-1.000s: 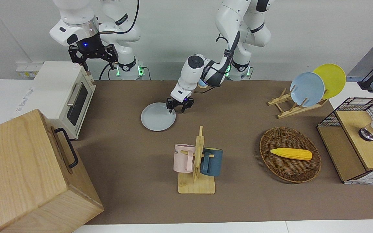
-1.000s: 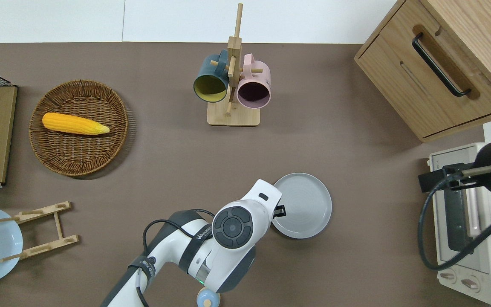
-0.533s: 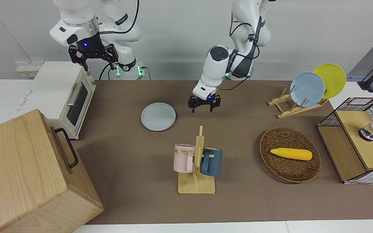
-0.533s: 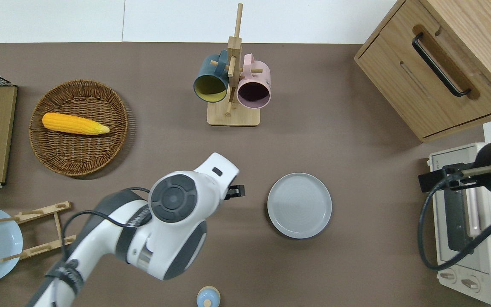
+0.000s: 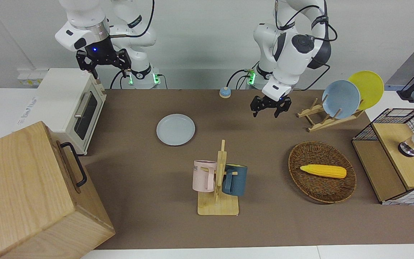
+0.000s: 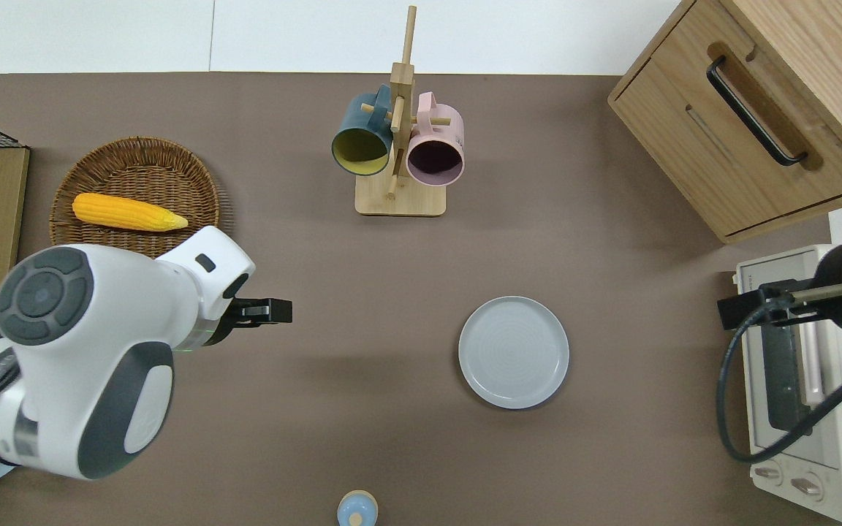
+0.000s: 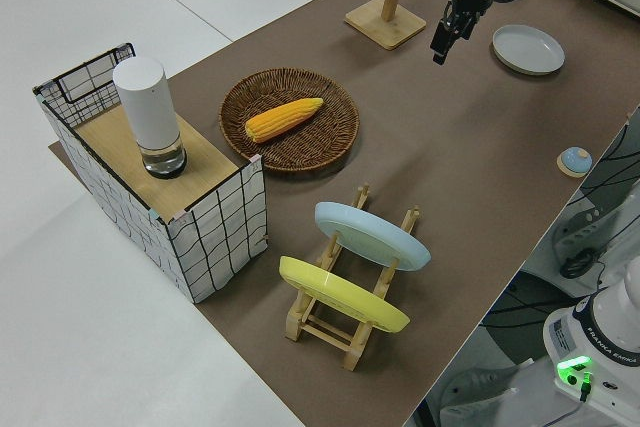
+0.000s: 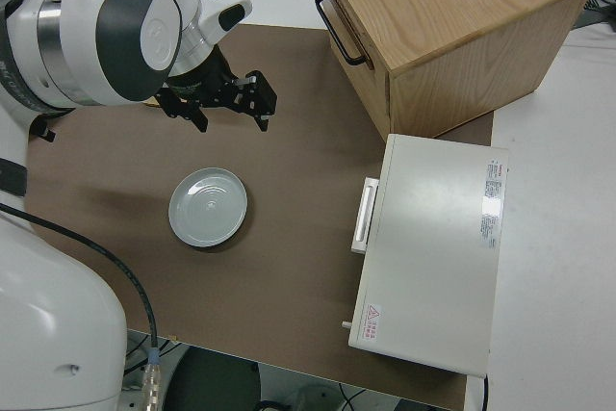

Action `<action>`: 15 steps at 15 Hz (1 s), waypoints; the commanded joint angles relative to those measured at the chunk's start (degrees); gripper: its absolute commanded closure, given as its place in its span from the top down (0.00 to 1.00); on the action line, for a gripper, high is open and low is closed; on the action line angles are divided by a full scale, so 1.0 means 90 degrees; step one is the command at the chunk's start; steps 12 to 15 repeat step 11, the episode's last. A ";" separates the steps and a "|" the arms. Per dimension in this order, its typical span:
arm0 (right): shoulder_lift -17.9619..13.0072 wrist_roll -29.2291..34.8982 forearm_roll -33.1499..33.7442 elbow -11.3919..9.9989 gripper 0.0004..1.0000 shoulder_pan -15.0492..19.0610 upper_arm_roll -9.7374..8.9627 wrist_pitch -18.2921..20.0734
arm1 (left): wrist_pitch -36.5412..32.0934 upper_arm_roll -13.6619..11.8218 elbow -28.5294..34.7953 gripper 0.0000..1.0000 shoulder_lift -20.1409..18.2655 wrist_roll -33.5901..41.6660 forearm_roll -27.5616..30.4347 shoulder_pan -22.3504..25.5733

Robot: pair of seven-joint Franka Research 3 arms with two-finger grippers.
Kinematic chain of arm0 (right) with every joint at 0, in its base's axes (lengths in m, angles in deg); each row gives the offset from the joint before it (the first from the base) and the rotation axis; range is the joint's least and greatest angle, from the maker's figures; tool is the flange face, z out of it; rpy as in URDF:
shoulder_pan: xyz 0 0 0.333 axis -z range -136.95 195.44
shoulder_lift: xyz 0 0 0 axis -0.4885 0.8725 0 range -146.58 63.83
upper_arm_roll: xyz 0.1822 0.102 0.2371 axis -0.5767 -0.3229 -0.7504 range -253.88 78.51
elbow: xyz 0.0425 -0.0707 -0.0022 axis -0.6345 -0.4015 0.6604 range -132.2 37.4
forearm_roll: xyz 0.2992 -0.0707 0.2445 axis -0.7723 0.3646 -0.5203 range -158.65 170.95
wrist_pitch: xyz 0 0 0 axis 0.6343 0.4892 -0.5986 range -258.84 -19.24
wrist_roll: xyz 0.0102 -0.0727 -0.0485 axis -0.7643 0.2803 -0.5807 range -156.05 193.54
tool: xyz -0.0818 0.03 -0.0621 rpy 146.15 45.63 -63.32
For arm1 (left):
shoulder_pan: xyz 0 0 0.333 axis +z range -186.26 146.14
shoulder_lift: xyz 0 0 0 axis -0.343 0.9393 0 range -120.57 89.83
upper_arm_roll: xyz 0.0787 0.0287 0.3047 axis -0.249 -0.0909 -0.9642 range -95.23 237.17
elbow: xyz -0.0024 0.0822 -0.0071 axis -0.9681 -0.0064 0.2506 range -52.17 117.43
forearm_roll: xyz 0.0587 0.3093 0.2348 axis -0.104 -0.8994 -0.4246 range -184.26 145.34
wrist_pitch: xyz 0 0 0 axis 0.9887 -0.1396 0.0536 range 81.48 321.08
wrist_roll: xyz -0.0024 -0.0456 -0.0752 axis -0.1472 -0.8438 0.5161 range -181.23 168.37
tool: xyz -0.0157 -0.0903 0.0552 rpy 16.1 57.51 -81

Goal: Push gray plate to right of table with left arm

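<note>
The gray plate (image 5: 175,129) lies flat on the brown table (image 5: 149,187), toward the right arm's end and near the toaster oven; it also shows in the overhead view (image 6: 513,351) and the right side view (image 8: 208,207). My left gripper (image 5: 270,108) is open and empty, up in the air. In the overhead view the left gripper (image 6: 275,310) is over bare table between the plate and the wicker basket, well apart from the plate. My right arm is parked, its gripper (image 5: 102,63) open.
A mug rack (image 5: 218,180) with a pink and a blue mug stands farther from the robots than the plate. A wicker basket (image 5: 322,171) holds corn. There are also a plate rack (image 5: 331,120), a toaster oven (image 5: 72,104), a wooden cabinet (image 5: 31,194) and a small blue knob (image 5: 225,92).
My left gripper has left the plate's rim, risen and swung toward the left arm's end of the table. The plate has stayed put. The right arm has not moved.
</note>
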 commanded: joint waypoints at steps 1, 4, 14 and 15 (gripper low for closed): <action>-0.0066 -0.0051 -0.0013 -0.0027 1.00 0.0008 0.0000 0.0036 | -0.1415 -0.0190 -0.1082 1.00 -0.0071 0.0019 -0.0340 -0.0049; -0.0066 -0.0051 -0.0013 -0.0027 1.00 0.0008 0.0000 0.0026 | -0.2013 -0.0444 -0.1630 0.99 -0.0129 0.0009 -0.0340 -0.0059; -0.0066 -0.0051 -0.0013 -0.0027 1.00 0.0008 0.0000 0.0026 | -0.2552 -0.0893 -0.2374 0.99 -0.0237 -0.0049 -0.0554 -0.0039; -0.0066 -0.0051 -0.0013 -0.0027 1.00 0.0008 0.0000 0.0026 | -0.2552 -0.0893 -0.2374 0.99 -0.0237 -0.0049 -0.0554 -0.0039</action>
